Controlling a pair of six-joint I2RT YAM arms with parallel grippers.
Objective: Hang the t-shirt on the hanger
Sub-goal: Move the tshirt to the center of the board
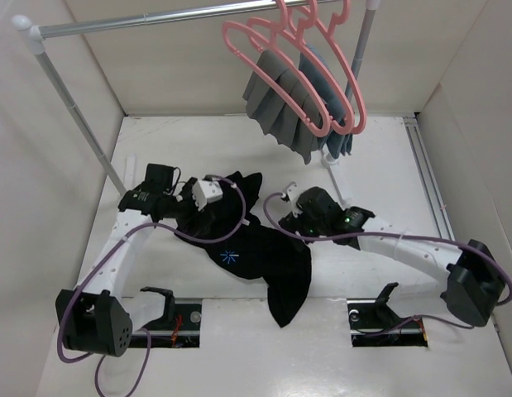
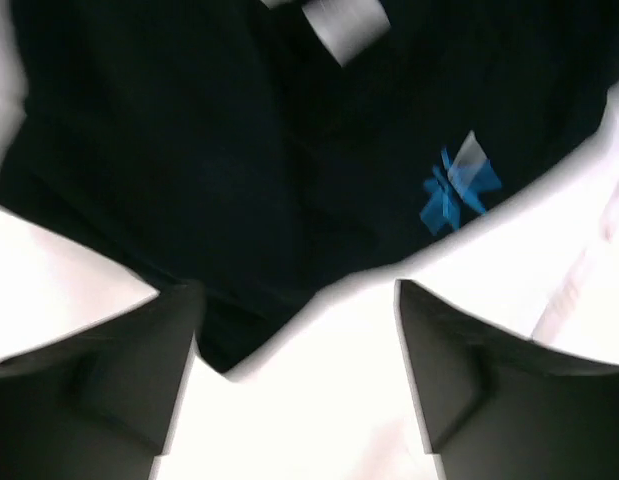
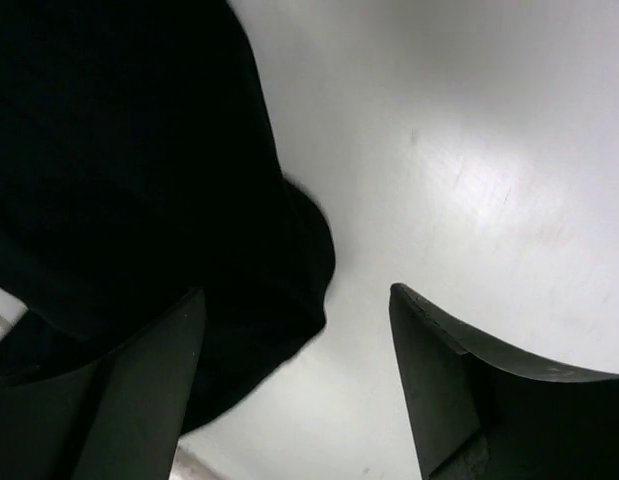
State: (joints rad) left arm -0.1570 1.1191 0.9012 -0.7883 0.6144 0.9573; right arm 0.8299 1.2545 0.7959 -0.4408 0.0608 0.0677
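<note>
From above, your left arm [image 1: 156,198] hides the top edge of the t-shirt [image 1: 268,260]. Your left wrist view is blurred, smearing the star mark [image 2: 454,188]. The right wrist view cuts the cloth off at its left edge. Overhead, the hook of the hanger [image 1: 228,35] runs off the top.

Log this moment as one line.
t-shirt crumpled on table | hanger on rail | left gripper open above t-shirt | right gripper open at t-shirt edge

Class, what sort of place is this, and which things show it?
Probably a robot test cell: white walls box in the table, two robot arms sit bolted at its near edge, and a clothes rail stands behind a black t-shirt.
</note>
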